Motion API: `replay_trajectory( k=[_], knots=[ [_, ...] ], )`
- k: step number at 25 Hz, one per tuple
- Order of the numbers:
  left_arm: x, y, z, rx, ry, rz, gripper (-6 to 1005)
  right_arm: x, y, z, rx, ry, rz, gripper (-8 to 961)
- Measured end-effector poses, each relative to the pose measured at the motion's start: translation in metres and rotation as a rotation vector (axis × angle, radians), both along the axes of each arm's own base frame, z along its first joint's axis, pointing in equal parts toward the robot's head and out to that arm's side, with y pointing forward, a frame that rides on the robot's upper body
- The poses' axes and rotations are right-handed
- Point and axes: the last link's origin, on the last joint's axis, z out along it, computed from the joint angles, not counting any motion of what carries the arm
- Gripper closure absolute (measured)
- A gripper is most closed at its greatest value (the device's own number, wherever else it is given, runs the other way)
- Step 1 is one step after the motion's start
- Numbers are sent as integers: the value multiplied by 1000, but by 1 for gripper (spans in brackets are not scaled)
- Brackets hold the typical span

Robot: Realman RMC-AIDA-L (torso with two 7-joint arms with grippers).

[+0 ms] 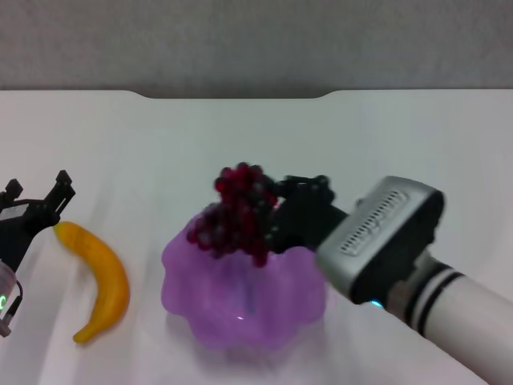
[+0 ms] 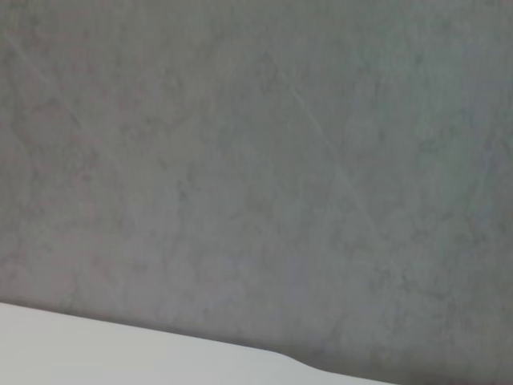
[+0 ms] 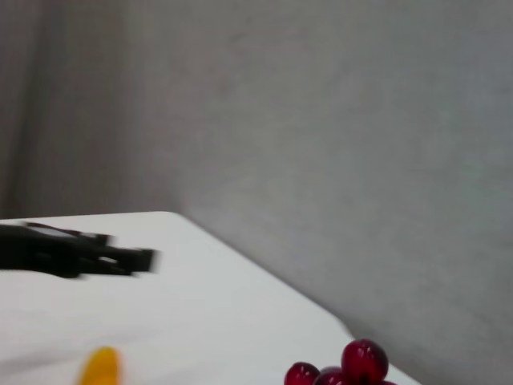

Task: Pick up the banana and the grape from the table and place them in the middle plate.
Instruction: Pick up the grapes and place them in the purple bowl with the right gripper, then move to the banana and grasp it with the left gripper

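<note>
The grape bunch (image 1: 236, 215), dark red-purple, hangs over the far rim of the purple scalloped middle plate (image 1: 200, 321) in the centre of the white table (image 1: 401, 136). My right gripper (image 1: 280, 215) is shut on the bunch and holds it above the plate. A few grapes (image 3: 353, 367) show in the right wrist view. The yellow-orange banana (image 1: 100, 277) lies on the table left of the plate. My left gripper (image 1: 42, 196) is open just beyond the banana's far tip; it also shows in the right wrist view (image 3: 76, 250) above the banana's tip (image 3: 100, 369).
The table's notched far edge (image 1: 232, 96) runs along a grey wall (image 1: 256, 40). The left wrist view shows only that wall (image 2: 256, 160) and a strip of table edge (image 2: 96, 353).
</note>
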Motion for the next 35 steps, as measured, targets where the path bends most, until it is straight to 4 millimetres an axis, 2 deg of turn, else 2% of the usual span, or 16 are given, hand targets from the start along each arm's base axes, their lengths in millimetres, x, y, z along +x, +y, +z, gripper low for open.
replay_trajectory(
  k=[3, 8, 18, 23, 29, 34, 35],
  knots=[
    [1, 0, 0, 1, -2, -2, 107, 15, 1, 2, 35, -4, -27, 771],
    [2, 1, 0, 2, -4, -9, 108, 26, 5, 0, 42, -12, -52, 770],
    [4, 1, -1, 1, -7, -13, 107, 31, 8, -4, 60, -20, -34, 766],
    [6, 3, -1, -1, -7, -22, 107, 38, 8, -2, 116, -11, -2, 580],
    [12, 8, 0, 4, -4, -44, 108, 44, 14, 2, 130, 80, -37, 341],
    [21, 13, 1, 7, 2, -84, 108, 45, 20, 7, 139, 93, -44, 102],
    [21, 13, 1, 7, 2, -84, 107, 46, 21, 9, 147, 94, -42, 103]
  ],
)
